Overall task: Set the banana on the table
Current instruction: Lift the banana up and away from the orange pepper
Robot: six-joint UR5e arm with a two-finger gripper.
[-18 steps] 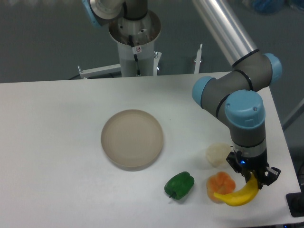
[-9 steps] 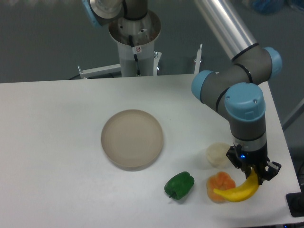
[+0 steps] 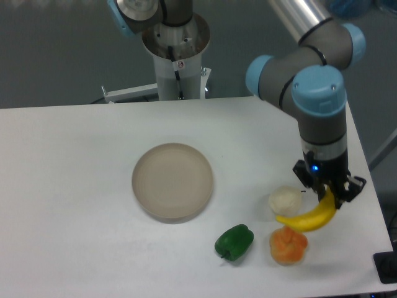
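The yellow banana [image 3: 308, 218] hangs in the air at the right of the white table [image 3: 74, 186], its right end clamped in my gripper [image 3: 329, 197], which is shut on it. The banana's left tip points over the gap between a pale round item and the orange fruit. It floats above the tabletop, not touching it.
A round beige plate [image 3: 172, 180] lies mid-table. A green pepper [image 3: 234, 241] and a ribbed orange fruit [image 3: 288, 244] sit near the front edge. A pale whitish object [image 3: 284, 200] rests just left of the gripper. The table's right edge is close to the gripper.
The gripper has risen and moved back with the banana, lifting it away from beside the orange fruit, which is now fully visible.
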